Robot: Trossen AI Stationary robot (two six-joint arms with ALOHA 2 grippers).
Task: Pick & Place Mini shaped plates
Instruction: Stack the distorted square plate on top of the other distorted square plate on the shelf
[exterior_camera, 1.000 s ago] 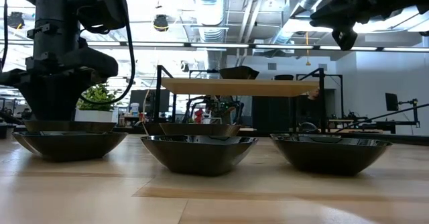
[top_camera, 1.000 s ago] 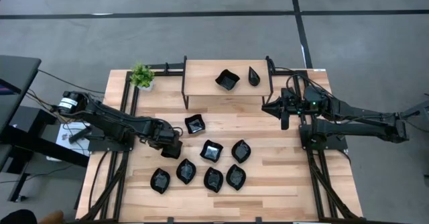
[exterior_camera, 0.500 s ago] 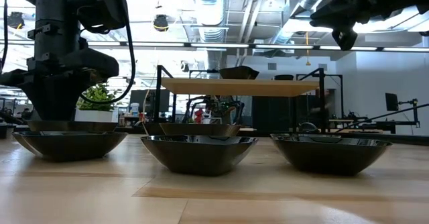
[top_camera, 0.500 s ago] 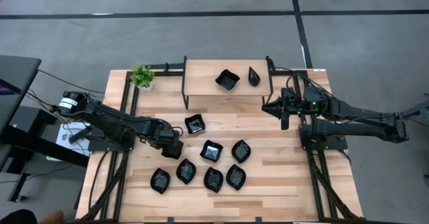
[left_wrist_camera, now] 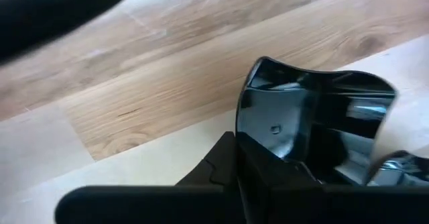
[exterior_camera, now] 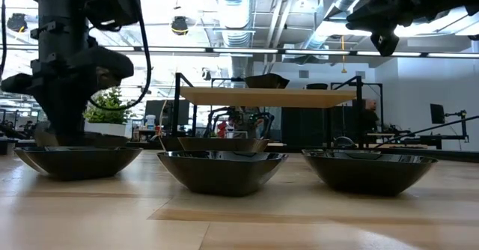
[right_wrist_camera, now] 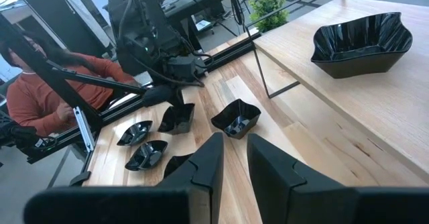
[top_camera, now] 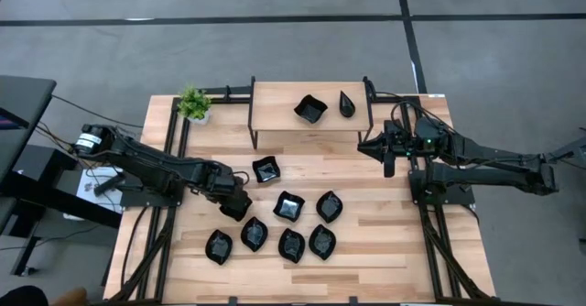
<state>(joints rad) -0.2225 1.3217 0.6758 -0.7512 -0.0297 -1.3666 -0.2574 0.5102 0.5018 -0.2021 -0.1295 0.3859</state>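
The left gripper [top_camera: 240, 207] sits low over the table's [top_camera: 385, 242] left-middle part, just to the near-left of the square plate by the shelf's left leg; in the left wrist view its fingers [left_wrist_camera: 268, 177] reach to a glossy black plate's rim [left_wrist_camera: 315, 127], but whether they're pinching it or just beside it — cannot tell, the view's too tight. The right gripper [top_camera: 377, 147] hangs in the air beside the right end of the raised shelf [top_camera: 275, 114], fingers [right_wrist_camera: 208, 160] parallel w/ a narrow gap, nothing between them. Plates: a wavy square plate [top_camera: 310, 108] and a teardrop plate [top_camera: 347, 103] sit on the shelf, apart from each other. On the table below, another square plate [top_camera: 266, 169] lies near the shelf's left leg; further toward the near edge are a square one [top_camera: 289, 206] and a leaf one [top_camera: 329, 206] side by side, then a near row of four incl. the far-left plate [top_camera: 219, 247]. A small green plant [top_camera: 193, 103] stands at the far-left corner. In the right wrist view, a person in a red top [right_wrist_camera: 47, 103] sits beyond the table.
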